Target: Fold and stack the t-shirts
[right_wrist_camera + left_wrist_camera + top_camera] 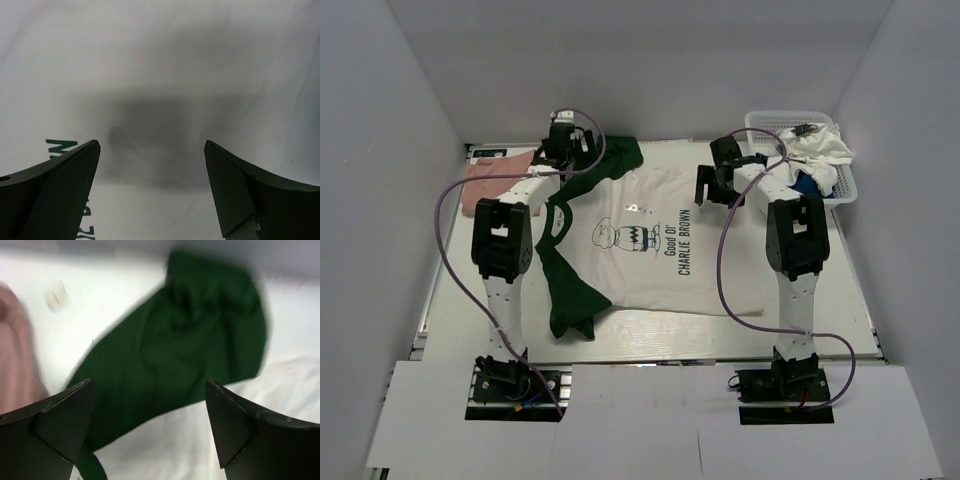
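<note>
At desk (650, 335) centre: Charlie Brown t-shirt (655, 250) spread flat, print up; near green sleeve (570, 295) bunched at 7 o'clock.
Right pincer (152, 147): wide open, empty, over the shirt's white cloth at 2 o'clock.
Left pincer (150, 390): wide open, empty, over far green sleeve (190, 335) at 11 o'clock.
Pink t-shirt (485, 182): 10 o'clock, on the desk.
Basket (765, 120): 2 o'clock; holds white t-shirt (820, 150) and blue t-shirt (807, 185).

White tee (655, 240), green sleeves (620, 158); pink tee (490, 180)

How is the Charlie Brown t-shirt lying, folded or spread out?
Spread out. The Charlie Brown t-shirt lies flat on the table with its print showing and both green sleeves sticking out, somewhat rumpled.
</note>
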`<state>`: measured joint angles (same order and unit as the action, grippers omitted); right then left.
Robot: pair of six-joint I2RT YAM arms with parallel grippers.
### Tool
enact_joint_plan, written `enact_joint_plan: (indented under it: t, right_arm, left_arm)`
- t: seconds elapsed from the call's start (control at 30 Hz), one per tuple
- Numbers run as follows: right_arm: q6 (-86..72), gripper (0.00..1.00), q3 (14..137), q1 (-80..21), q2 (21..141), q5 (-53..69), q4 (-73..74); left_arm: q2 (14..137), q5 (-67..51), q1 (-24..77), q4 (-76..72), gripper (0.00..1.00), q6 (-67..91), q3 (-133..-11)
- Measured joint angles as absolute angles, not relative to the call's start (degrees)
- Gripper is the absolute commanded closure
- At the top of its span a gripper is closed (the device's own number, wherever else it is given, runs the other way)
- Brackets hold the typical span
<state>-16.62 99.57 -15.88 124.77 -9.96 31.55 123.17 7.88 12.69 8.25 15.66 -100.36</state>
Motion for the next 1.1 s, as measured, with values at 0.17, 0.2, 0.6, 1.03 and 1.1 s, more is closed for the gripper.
enact_joint_plan:
  t: [0.17, 0.2, 0.6, 1.03, 1.1]
  right_arm:
    - [-16.3, 0.10, 99.8, -15.7, 127.0, -10.1, 32.1]
    - [-16.2, 0.10, 99.8, -15.6, 127.3, -10.2, 32.2]
    - [-15.4, 0.10, 100.0, -11.2, 127.5, -7.8, 32.3]
    - [-8.3, 0.10, 106.0, -11.4, 129.9, -3.8, 34.6]
    - [-6.3, 0.10, 108.4, -12.3, 129.8, -3.3, 35.5]
  left_arm:
    - [131.3, 3.7, 12.6, 12.1, 0.00, 18.1, -99.7]
    - [131.9, 4.2, 12.6, 11.6, 0.00, 18.0, -99.8]
    - [128.1, 8.3, 10.7, 10.9, 0.00, 22.4, -93.4]
    - [131.7, 1.0, 8.1, 17.9, 0.00, 20.5, -103.4]
    - [132.3, -0.8, 8.2, 19.9, 0.00, 19.5, -107.1]
